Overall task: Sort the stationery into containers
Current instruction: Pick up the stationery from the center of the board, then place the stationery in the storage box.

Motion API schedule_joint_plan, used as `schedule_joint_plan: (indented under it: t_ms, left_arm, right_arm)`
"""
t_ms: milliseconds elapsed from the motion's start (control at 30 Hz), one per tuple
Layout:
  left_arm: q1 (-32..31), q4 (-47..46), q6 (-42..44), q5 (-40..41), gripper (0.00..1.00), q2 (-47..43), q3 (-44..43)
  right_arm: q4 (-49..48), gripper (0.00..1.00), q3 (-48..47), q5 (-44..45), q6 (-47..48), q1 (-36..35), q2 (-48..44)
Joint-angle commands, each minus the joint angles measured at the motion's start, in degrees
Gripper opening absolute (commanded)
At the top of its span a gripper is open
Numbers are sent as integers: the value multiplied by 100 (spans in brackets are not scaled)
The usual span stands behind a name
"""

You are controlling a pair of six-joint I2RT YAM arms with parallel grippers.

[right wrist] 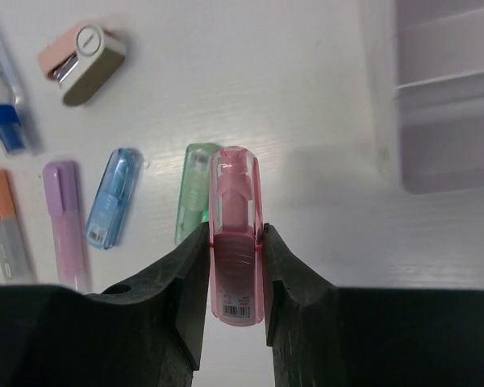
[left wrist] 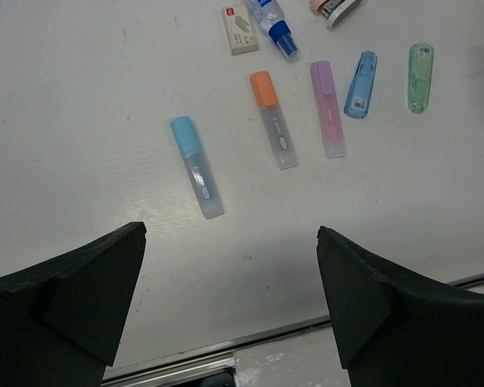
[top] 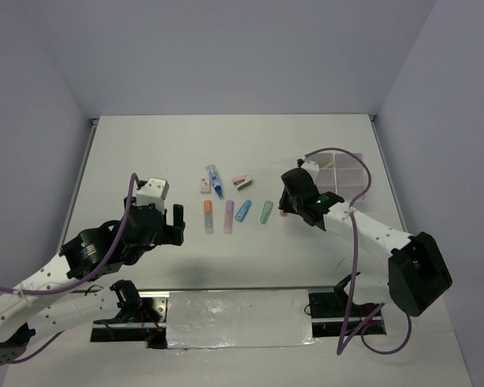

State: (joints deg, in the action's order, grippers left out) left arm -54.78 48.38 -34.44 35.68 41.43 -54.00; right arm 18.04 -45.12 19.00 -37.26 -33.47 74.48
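Note:
My right gripper (right wrist: pixel 236 231) is shut on a pink marker (right wrist: pixel 236 201), held just above the table beside a green marker (right wrist: pixel 192 189). In the top view the right gripper (top: pixel 285 210) is left of the translucent-white containers (top: pixel 340 173), whose corner shows in the right wrist view (right wrist: pixel 448 97). My left gripper (left wrist: pixel 230 234) is open and empty, near a light-blue marker (left wrist: pixel 197 165). Orange (top: pixel 208 216), purple (top: pixel 229 216), blue (top: pixel 243 210) and green (top: pixel 266 211) markers lie in a row mid-table. My left gripper (top: pixel 177 222) is left of them.
Behind the row lie a small eraser (top: pixel 205 185), a blue-white tube (top: pixel 215 181) and a pink-and-white item (top: pixel 242 182). A metal strip (top: pixel 238 316) runs along the table's near edge. Walls stand on the left, right and far sides.

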Motion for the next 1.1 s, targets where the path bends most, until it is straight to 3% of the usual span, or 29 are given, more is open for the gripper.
schedule_joint_plan:
  t_ms: [0,133,233,467,667,1067]
  left_arm:
    - [12,-189,139,-35,99,-82,3]
    - [12,-180,121,-17,99,-109,3]
    - [12,-180,139,-26,99,-170,3]
    - [12,-224,174,-79,99,-293,12]
    - [12,-250,209,-123,99,-267,21]
    - [12,-347,323,-307,99,-232,47]
  right_arm:
    - [-30,0,-172,138,447,637,-345]
    - [163,0,-514,540,351,1621,-609]
    - [507,0,-954,920,-255,2412,-663]
    - [692,0,-1630,815,-1775,3759,-180]
    - [842,2,-2176,386,-2452,4129,655]
    - [375,8,-2325,-90,-2805,4165,1235]
